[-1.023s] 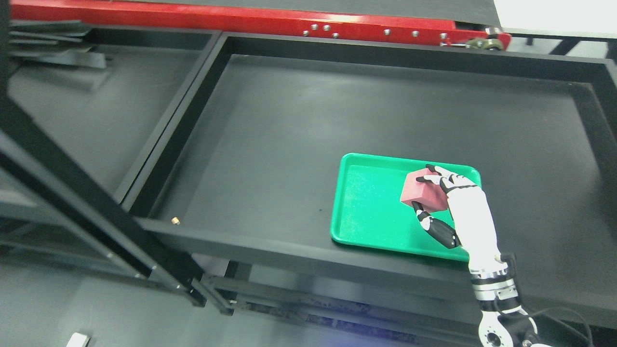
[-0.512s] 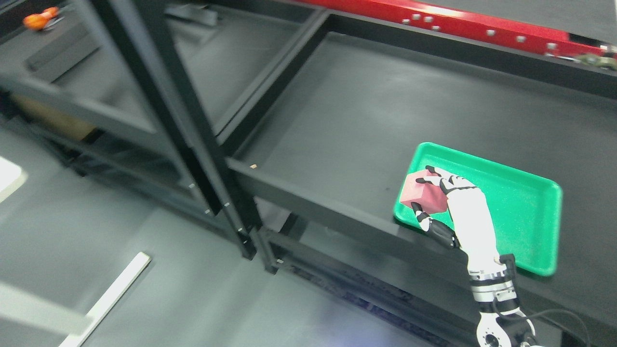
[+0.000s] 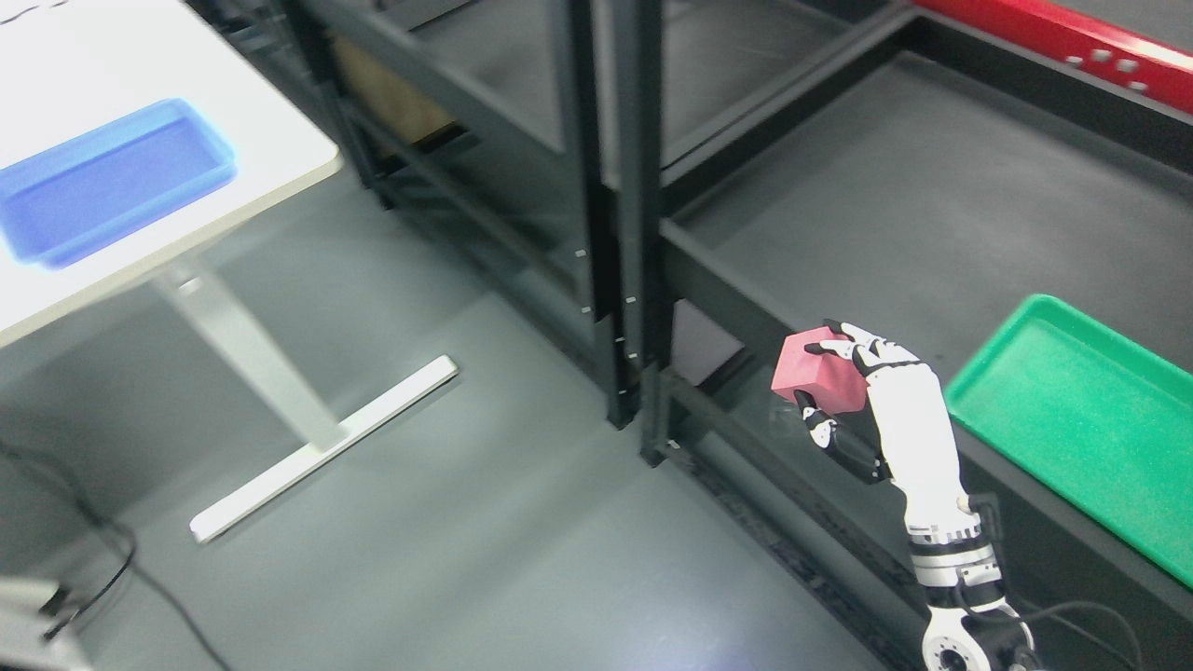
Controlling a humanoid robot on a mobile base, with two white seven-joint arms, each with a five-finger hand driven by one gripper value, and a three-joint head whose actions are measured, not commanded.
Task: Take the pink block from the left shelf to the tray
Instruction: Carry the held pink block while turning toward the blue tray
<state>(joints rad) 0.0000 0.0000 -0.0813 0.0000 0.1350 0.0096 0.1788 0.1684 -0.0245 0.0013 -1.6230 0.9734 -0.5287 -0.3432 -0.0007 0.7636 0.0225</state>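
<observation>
A matt pink block (image 3: 815,380) is gripped by the right hand (image 3: 862,396) of glossy white and black plastic (metal at the wrist) — beside a speckled green plastic tray (image 3: 1072,419) on matt black metal shelving (image 3: 615,186).

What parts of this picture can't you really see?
- Green tray: its far right end is cut off by the head view's edge.
- Blue tray on the white table: blurred, so any contents are unclear.
- Pink block: the right hand covers its right side.
- Left hand: out of view.
</observation>
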